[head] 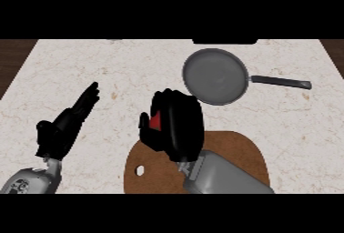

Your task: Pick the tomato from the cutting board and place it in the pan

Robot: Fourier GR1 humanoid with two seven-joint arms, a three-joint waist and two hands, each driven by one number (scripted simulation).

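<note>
Grey forearms (pixel 225 177), black robot hands (pixel 178 125)

Right hand (pixel 176 125) curled round the red tomato (pixel 155 121), above the far edge of the brown cutting board (pixel 235 145). Grey pan (pixel 214 75) beyond on the marbled desk (pixel 121 68), handle pointing right. Left hand (pixel 67 123) open at left, fingers straight.

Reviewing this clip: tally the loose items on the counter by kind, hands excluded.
Tomato, red, held in the right hand: 1
Pan, grey: 1
Cutting board, brown: 1
Total: 3
</note>
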